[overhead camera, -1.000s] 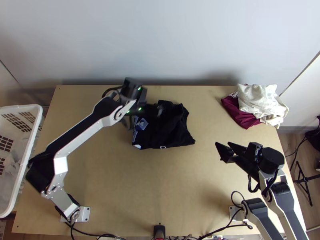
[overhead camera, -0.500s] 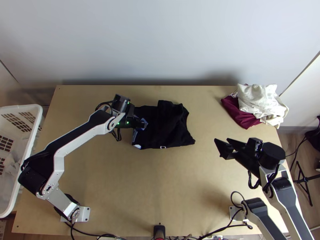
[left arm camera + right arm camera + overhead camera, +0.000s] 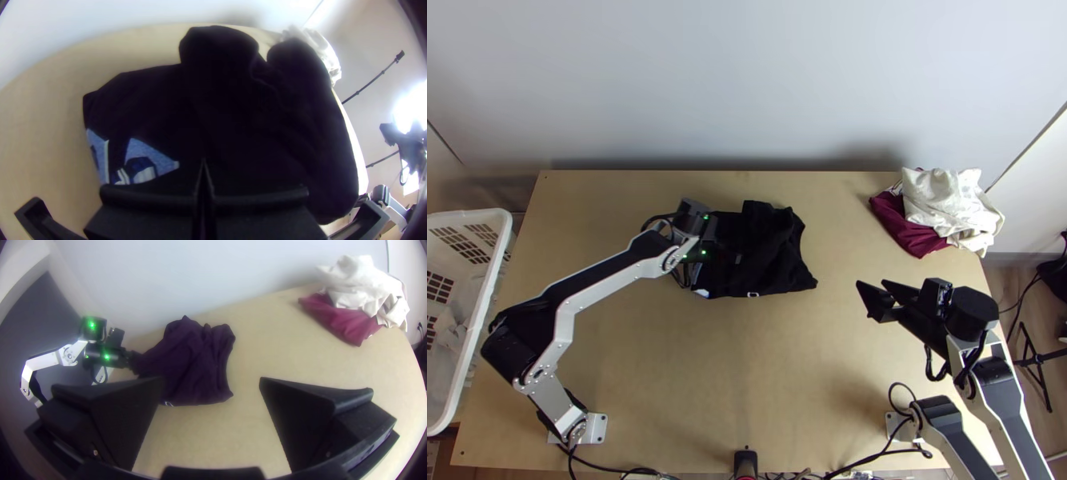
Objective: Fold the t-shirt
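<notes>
I'm looking at a light wooden table (image 3: 787,400), and a black t-shirt (image 3: 771,264) is lying on it toward the far edge, rumpled and partly folded over itself, its blue and white print showing at the left. At the far right corner, a maroon cloth (image 3: 903,228) is lying bunched (I'm seeing a white cloth (image 3: 939,200) heaped over it). Near the close edge, the left base plate (image 3: 595,429) and right base plate (image 3: 895,424) are sitting well apart.
</notes>
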Controlling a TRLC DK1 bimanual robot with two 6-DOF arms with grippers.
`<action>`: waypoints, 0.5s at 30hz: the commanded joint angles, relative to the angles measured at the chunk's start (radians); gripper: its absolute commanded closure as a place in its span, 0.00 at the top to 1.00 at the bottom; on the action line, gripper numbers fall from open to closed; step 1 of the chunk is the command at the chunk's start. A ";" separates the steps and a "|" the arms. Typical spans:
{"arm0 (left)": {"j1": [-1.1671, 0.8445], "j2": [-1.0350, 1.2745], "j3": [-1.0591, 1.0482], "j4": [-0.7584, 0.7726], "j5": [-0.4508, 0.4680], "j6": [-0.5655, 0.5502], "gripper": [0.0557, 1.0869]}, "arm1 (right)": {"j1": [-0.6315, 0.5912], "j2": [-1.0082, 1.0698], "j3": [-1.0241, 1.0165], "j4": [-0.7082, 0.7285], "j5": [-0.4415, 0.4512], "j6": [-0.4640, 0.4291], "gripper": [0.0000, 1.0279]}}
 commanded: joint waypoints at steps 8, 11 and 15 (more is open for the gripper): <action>-0.097 0.163 0.114 0.015 -0.034 -0.022 0.04 | -0.010 -0.068 -0.019 -0.047 0.000 -0.007 0.95; -0.091 0.191 0.157 0.014 -0.054 -0.036 0.04 | -0.010 -0.073 -0.020 -0.053 0.000 -0.012 0.95; -0.076 0.206 0.218 0.015 -0.067 -0.083 0.04 | -0.010 -0.075 -0.026 -0.056 0.000 -0.015 0.95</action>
